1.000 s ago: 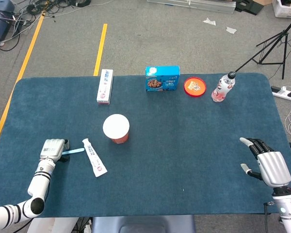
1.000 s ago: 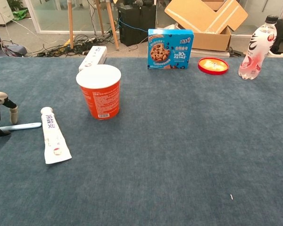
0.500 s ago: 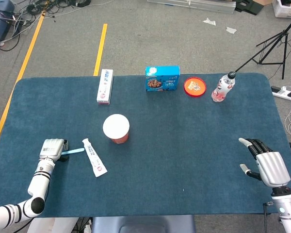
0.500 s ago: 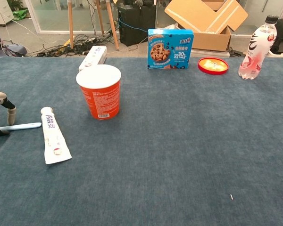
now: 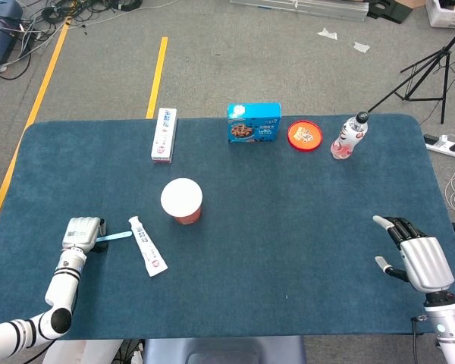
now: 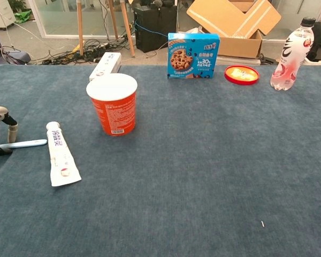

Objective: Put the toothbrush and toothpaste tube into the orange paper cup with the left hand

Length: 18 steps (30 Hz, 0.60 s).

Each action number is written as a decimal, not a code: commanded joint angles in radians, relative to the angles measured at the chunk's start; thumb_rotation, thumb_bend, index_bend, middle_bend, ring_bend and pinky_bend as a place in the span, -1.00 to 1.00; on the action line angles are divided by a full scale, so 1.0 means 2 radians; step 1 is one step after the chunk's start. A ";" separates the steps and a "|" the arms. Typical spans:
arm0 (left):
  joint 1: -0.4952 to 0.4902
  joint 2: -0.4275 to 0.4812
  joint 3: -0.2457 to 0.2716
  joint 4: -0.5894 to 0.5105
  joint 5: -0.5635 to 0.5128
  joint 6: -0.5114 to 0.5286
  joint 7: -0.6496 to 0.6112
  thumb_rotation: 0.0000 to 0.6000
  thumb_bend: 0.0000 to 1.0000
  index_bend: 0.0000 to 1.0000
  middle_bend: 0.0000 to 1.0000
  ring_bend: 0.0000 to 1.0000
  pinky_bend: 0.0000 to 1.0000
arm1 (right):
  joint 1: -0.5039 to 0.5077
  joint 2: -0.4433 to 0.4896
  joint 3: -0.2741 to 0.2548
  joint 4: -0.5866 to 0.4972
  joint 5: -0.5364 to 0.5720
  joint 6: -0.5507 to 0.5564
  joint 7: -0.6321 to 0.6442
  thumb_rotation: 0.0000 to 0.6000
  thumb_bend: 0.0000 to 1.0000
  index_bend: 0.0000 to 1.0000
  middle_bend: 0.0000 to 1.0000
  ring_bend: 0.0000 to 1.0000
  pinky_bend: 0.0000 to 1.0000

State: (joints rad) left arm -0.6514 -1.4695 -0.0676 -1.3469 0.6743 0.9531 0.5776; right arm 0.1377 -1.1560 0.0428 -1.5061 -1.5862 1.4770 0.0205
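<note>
Blue-felt bench [image 5: 288,250]: toothbrush [image 5: 115,236] lies flat at the left hand [image 5: 82,233], whose fingers curl around its end, though I can't tell if it's gripped. It's light, stiff and thin, so pinch mid-handle. Toothpaste tube [image 5: 148,246] lies beside it, soft-bodied, near the orange paper cup [image 5: 182,201]. Right hand [image 5: 417,256] is idle, fingers apart.

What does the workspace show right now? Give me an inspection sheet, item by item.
Surface: blue table cloth, flat.
Job's things: toothbrush and toothpaste tube lying flat; orange paper cup upright.
Clutter: toothpaste box, cookie box, red lid, bottle along the far edge.
Hands: left hand at the toothbrush's end, grasp unclear; right hand open, holding nothing.
Cables: tangled on floor.
Surroundings: tripod, cardboard box.
</note>
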 commanded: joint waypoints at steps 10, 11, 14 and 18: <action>0.001 0.000 -0.002 -0.001 -0.004 0.000 0.005 1.00 -0.47 0.01 1.00 1.00 1.00 | 0.001 0.000 0.000 0.000 0.000 -0.001 -0.001 1.00 -0.67 -0.57 -0.48 -0.55 0.05; 0.001 0.000 -0.002 -0.001 -0.005 -0.001 0.006 1.00 -0.44 0.02 1.00 1.00 1.00 | 0.001 0.000 -0.001 0.000 0.000 -0.001 -0.001 1.00 -0.67 -0.57 -0.48 -0.55 0.05; 0.001 0.000 -0.002 -0.001 -0.007 -0.001 0.008 1.00 -0.34 0.03 1.00 1.00 1.00 | 0.001 0.000 0.000 0.000 -0.001 -0.001 -0.001 1.00 -0.67 -0.57 -0.48 -0.55 0.05; 0.000 0.000 -0.002 -0.002 -0.008 -0.001 0.011 1.00 -0.25 0.04 1.00 1.00 1.00 | 0.001 0.000 -0.001 0.000 -0.001 -0.001 -0.001 1.00 -0.67 -0.57 -0.48 -0.55 0.04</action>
State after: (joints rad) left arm -0.6507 -1.4699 -0.0722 -1.3515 0.6574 0.9507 0.5991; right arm 0.1392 -1.1565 0.0414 -1.5054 -1.5877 1.4751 0.0194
